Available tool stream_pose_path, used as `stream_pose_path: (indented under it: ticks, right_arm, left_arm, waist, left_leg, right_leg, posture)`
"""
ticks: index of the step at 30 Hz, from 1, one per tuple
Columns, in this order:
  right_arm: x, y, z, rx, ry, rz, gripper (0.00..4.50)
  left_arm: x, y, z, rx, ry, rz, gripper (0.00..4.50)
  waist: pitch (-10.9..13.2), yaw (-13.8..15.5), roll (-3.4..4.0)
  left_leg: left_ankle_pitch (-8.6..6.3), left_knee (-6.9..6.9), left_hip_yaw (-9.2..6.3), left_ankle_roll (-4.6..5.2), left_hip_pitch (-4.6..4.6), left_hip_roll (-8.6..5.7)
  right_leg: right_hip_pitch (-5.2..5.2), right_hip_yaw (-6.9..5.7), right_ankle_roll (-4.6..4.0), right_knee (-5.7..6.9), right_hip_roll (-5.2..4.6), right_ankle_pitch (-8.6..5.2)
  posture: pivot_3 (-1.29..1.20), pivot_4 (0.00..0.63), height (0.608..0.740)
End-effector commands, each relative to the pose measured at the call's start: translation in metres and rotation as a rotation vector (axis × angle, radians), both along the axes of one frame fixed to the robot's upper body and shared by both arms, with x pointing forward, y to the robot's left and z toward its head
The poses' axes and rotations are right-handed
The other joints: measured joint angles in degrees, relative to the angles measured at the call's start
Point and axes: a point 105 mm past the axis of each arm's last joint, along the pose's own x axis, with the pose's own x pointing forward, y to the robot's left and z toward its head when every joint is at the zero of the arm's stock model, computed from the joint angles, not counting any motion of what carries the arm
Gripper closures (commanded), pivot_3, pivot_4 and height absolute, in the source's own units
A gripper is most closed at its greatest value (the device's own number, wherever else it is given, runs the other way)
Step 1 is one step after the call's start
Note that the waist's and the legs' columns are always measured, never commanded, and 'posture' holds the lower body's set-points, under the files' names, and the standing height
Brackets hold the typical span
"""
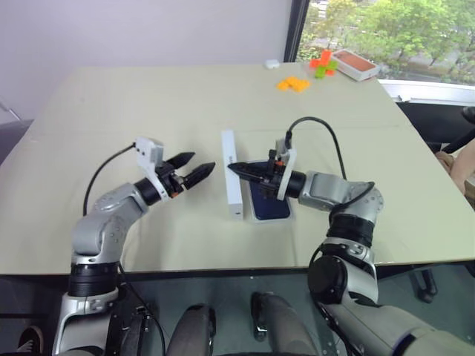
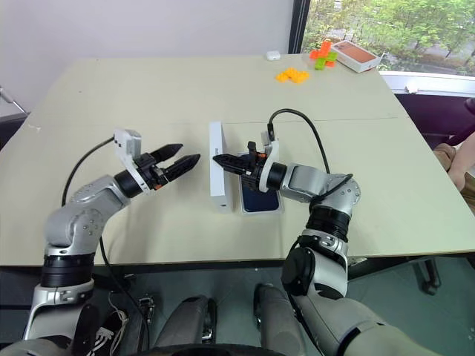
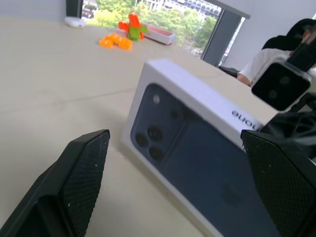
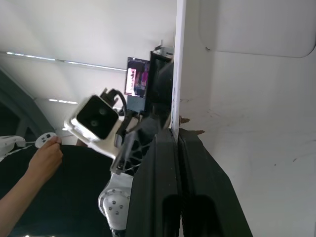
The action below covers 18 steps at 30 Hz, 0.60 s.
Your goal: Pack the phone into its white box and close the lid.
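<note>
I am looking down over both arms at a pale table (image 1: 111,222). Nearest me, just right of centre, the white box (image 1: 272,218) lies flat with its long axis running away from me. The dark blue phone (image 1: 269,206) appears to lie inside it, partly hidden under my right arm.

Just left of the box, the lid (image 1: 236,200) stands upright on one long edge, parallel to the box. Its printed face looks left and its hollow side looks right, over the box.

My right gripper (image 1: 231,168) reaches in level from the right, above the box, with its fingers pinched on the lid's top rim. My left gripper (image 1: 202,163) hovers near the printed face, jaws apart and holding nothing.

So the box lies on the lid's right. I judge the lid must tip rightward and down, and my right arm is placed to guide it.

At the far edge sit orange blocks (image 1: 293,84) and an orange-red box (image 1: 356,65).
</note>
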Motion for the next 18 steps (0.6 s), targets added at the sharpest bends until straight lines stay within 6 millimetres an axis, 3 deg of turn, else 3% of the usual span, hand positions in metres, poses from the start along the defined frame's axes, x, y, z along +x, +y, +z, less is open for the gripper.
stream_pose_path:
  ticks: [1,5,6,13,16,18]
  right_arm:
    - [-0.001,-0.002,0.010,0.020,-0.043,-0.002,4.50]
    - [-0.002,-0.006,0.006,0.005,-0.038,-0.011,4.50]
    - [-0.002,-0.006,0.004,-0.001,-0.035,-0.014,4.50]
    - [-0.002,-0.010,0.005,-0.023,-0.069,-0.019,4.50]
    - [0.000,-0.013,0.006,-0.037,-0.082,-0.028,3.61]
    - [0.001,-0.016,0.007,-0.068,-0.103,-0.037,2.62]
  left_arm:
    - [-0.005,-0.012,-0.003,0.001,0.006,-0.032,2.14]
    - [-0.005,-0.024,-0.016,0.036,0.024,-0.050,4.13]
    - [-0.004,-0.027,-0.016,0.031,0.023,-0.045,4.44]
    - [0.002,-0.045,-0.013,0.014,0.007,-0.059,4.44]
    - [0.002,-0.052,-0.014,0.020,0.017,-0.096,4.50]
    - [0.004,-0.054,-0.012,0.006,0.024,-0.108,4.50]
  waist:
    - [0.00,0.03,0.00]
    - [0.00,0.02,0.00]
    - [0.00,0.04,0.00]
    - [0.00,0.04,0.00]
    - [0.00,0.01,0.00]
    - [0.00,0.03,0.00]
  left_leg:
    - [0.00,0.00,0.02,0.00,0.00,0.00]
    - [-0.01,0.00,0.04,0.01,0.02,0.00]
    - [-0.01,0.00,0.04,0.01,0.02,0.00]
    - [-0.01,0.00,0.03,0.01,0.01,0.00]
    - [-0.01,0.00,0.04,0.02,0.02,0.00]
    - [-0.01,0.00,0.05,0.02,0.02,0.00]
  right_leg:
    - [0.00,0.00,0.00,-0.02,-0.01,0.00]
    - [0.01,0.03,0.00,-0.04,0.00,0.00]
    - [0.01,0.02,0.00,-0.04,0.00,0.00]
    - [0.01,0.02,0.01,-0.03,0.03,-0.01]
    - [0.01,0.02,0.01,-0.05,0.03,-0.01]
    - [0.02,0.03,0.01,-0.05,0.04,-0.01]
  posture:
    - [0.00,0.150,0.740]
    - [0.00,0.150,0.740]
    - [0.00,0.150,0.740]
    - [0.00,0.150,0.740]
    - [0.00,0.150,0.740]
    - [0.00,0.150,0.740]
